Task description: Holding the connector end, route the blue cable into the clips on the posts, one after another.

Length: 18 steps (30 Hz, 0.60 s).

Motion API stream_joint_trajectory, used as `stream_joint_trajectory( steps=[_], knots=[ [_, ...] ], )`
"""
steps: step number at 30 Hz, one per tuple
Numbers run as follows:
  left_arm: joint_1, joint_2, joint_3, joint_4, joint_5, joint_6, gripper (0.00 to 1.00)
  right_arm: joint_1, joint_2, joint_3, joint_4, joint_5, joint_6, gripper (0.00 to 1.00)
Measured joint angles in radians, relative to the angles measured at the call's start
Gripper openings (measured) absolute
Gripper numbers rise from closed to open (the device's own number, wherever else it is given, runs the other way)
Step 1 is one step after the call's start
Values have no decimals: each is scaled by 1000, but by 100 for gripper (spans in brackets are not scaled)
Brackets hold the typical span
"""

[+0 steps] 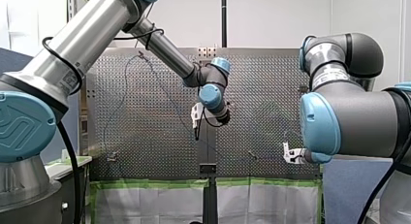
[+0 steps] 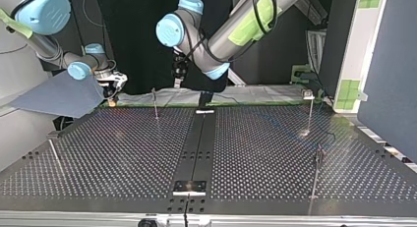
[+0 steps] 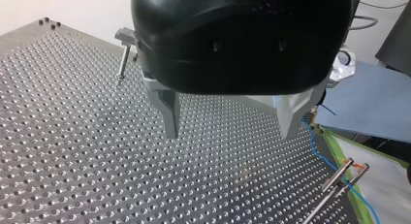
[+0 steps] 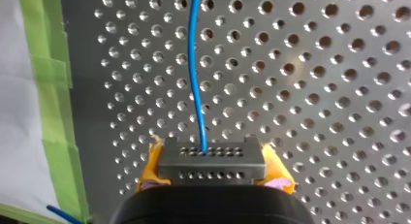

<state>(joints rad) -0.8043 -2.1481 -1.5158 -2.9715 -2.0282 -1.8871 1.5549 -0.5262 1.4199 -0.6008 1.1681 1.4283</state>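
My right gripper (image 4: 213,168) is shut on the grey connector (image 4: 212,153), held between its yellow pads (image 4: 151,168). The blue cable (image 4: 195,78) leaves the connector and runs ahead over the perforated plate. At the top view's left, that gripper (image 2: 113,88) hangs over the plate's far edge. My left gripper (image 3: 231,129) is open, with nothing between its metal fingers (image 3: 170,115), and it hovers above the plate. Beside it, the blue cable (image 3: 314,145) passes the clip on a thin post (image 3: 345,174). In the front view the left gripper (image 1: 196,124) is near the middle.
Thin posts stand on the plate: one near the far edge (image 2: 155,103), two on the top view's right (image 2: 310,111) (image 2: 316,174), one on its left (image 2: 55,156). Green tape (image 4: 48,88) lines the plate's edge. A black rail (image 2: 196,148) runs down the middle.
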Motion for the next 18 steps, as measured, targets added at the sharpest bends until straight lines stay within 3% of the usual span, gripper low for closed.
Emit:
stream_joint_trajectory(
  steps=[13, 18],
  knots=[
    [-10, 138, -138, -31, -6, 8, 100, -6, -57, 31, -1, -6, -1, 0],
    [-17, 190, -190, -36, -34, 11, 100, -7, -72, 41, -1, -8, -1, 0]
  ],
)
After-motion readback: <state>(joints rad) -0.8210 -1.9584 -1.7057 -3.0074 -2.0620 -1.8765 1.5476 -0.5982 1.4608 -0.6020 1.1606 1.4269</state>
